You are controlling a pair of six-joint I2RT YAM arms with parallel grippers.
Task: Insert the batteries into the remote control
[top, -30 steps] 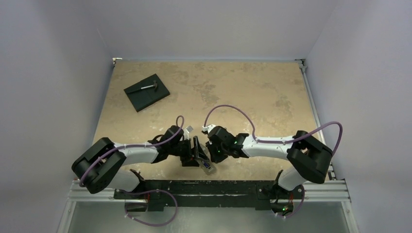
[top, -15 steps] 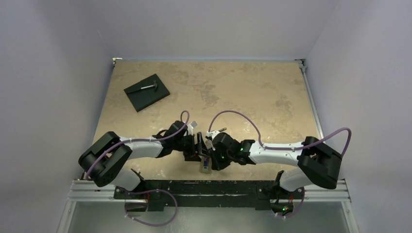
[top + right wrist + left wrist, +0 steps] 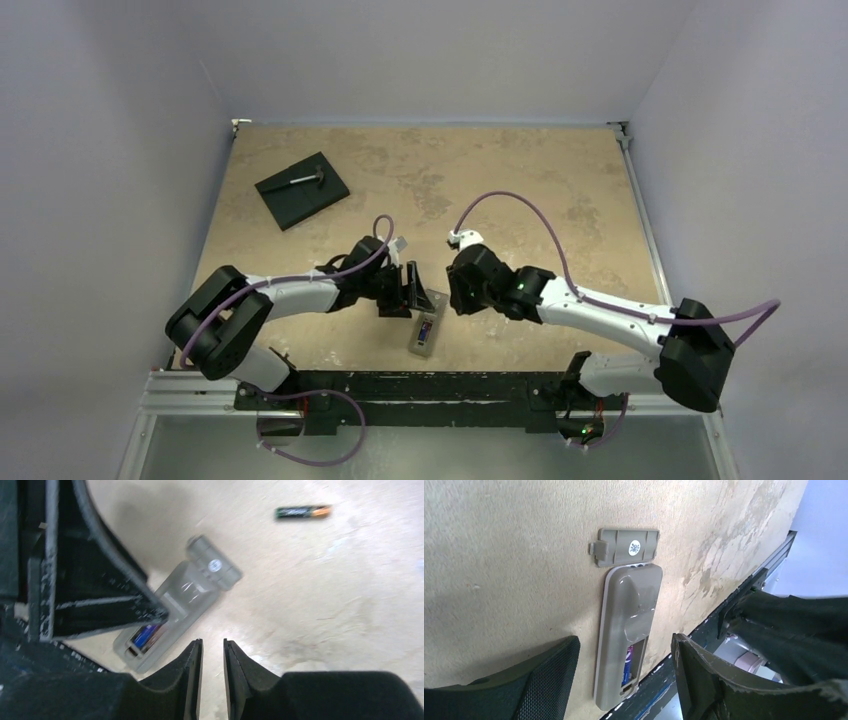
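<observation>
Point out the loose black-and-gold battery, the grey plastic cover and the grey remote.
Black-and-gold battery (image 3: 303,512): right wrist view, mid-body.
Grey plastic cover (image 3: 628,546): left wrist view, centre.
Grey remote (image 3: 625,625): left wrist view, back.

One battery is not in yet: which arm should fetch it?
Right. The loose battery shows in its wrist view ahead of the right fingers, which hold nothing; the left fingers flank the remote control.
</observation>
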